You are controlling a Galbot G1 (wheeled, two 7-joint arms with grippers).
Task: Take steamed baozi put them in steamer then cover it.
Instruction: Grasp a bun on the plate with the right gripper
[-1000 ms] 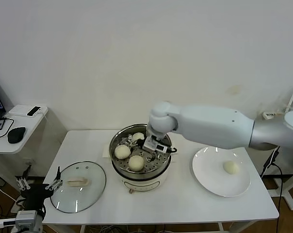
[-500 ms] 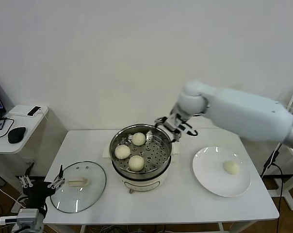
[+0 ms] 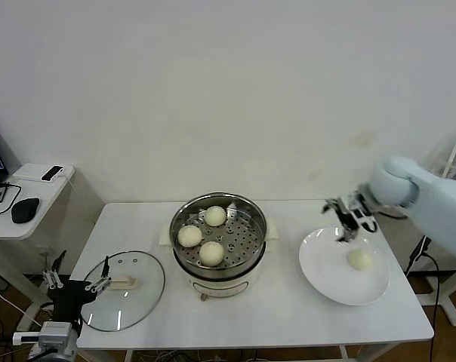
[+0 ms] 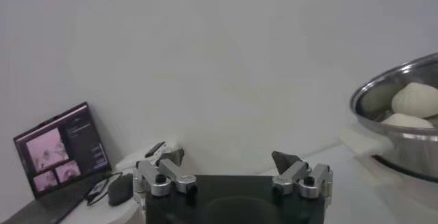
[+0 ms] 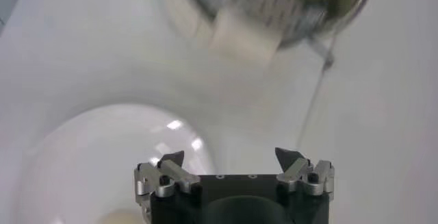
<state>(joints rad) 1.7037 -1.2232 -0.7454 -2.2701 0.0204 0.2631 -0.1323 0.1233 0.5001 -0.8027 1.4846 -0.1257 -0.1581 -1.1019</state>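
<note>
4 steamed baozi are counted: 3 (image 3: 204, 234) are seated on the perforated tray inside the steamer (image 3: 219, 219), and 1 baozi (image 3: 358, 259) is left on the white plate (image 3: 326, 275) at the robot's right.

Steamer: shiny steel pot on a white base, placed at the middle of the white table (image 3: 281, 317), uncovered. In the left wrist view its rim (image 4: 383, 92) is seen with 2 buns showing above it.

Cover (image 3: 141, 298): clear glass lid with a cream bar handle (image 3: 121, 283), laid flat on the table beside the steamer, on the robot's left, apart from the pot.

Right gripper (image 3: 347, 219): held above the far edge of the plate, well above the lone bun but not touching it; fingers spread wide, nothing grasped. In the right wrist view (image 5: 231, 157) the plate rim (image 5: 102, 119) and the steamer's tray (image 5: 274, 6) are seen beyond its tips.

Left gripper (image 3: 78, 283): parked well above the table's near left edge, beside the cover; fingers spread wide and empty, as also shown in the left wrist view (image 4: 229, 158).

Side desk (image 3: 16, 211): a mouse (image 3: 24, 209) and a laptop (image 4: 61, 146) are noted.
</note>
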